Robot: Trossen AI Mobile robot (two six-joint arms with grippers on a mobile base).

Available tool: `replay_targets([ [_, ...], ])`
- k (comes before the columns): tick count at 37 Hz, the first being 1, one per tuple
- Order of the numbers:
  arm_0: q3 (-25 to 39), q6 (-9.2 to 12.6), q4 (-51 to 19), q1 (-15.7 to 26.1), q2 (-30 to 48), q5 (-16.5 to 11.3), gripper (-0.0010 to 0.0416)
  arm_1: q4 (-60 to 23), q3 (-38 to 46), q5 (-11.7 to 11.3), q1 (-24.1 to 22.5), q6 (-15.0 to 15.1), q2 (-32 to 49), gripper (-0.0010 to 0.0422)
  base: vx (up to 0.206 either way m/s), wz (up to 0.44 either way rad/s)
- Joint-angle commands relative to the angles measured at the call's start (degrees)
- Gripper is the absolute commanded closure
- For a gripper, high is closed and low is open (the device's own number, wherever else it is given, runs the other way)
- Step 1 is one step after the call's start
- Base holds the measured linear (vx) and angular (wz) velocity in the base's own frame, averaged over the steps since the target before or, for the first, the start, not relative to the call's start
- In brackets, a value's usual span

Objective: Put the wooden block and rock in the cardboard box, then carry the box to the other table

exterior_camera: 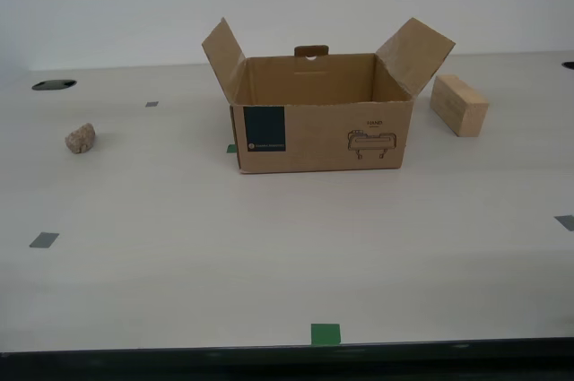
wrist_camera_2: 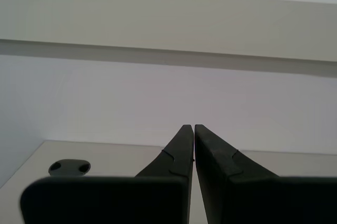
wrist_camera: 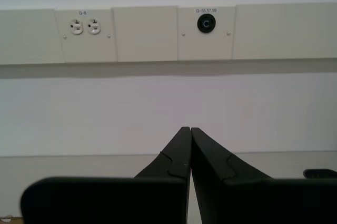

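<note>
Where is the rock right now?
In the exterior view, the rock lies on the table at the exterior view's left, apart from the cardboard box.

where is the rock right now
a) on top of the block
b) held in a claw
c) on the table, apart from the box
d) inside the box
c: the rock lies on the table, well off toward the exterior view's left of the box.

one cardboard box (exterior_camera: 318, 125), one wooden block (exterior_camera: 458, 105), one rock (exterior_camera: 81, 138), two wall sockets (wrist_camera: 85, 26)
</note>
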Motion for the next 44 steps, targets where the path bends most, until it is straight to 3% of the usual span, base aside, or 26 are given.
replay_targets([
  [1,2.3,0.3,-5.4,0.0,0.0,-0.2,0.0406,-1.3,0.1,-0.1,0.0,-0.1,0.0,0.0412,0.000,0.000],
  [8,6.5,0.3,-12.7,0.0,0.0,-0.1,0.0406,-2.6,0.1,-0.1,0.0,-0.5,0.0,0.0412,0.000,0.000],
  [14,10.3,0.3,-21.0,0.0,0.0,-0.2,0.0406,-2.8,0.1,0.8,0.0,-4.5,0.0,0.0412,0.000,0.000],
  [23,15.3,0.2,-30.8,0.0,0.0,-0.2,0.0406,-5.8,0.1,1.2,0.0,-4.9,0.0,0.0412,0.000,0.000],
  [35,17.0,0.3,-34.3,0.1,0.0,-0.2,0.0406,-12.3,0.3,1.2,0.0,-5.4,0.0,0.0412,0.000,0.000],
  [44,16.9,0.4,-34.8,0.2,0.0,-0.2,0.0406,-29.4,8.8,1.2,0.0,-5.2,0.1,0.0412,0.000,0.000],
])
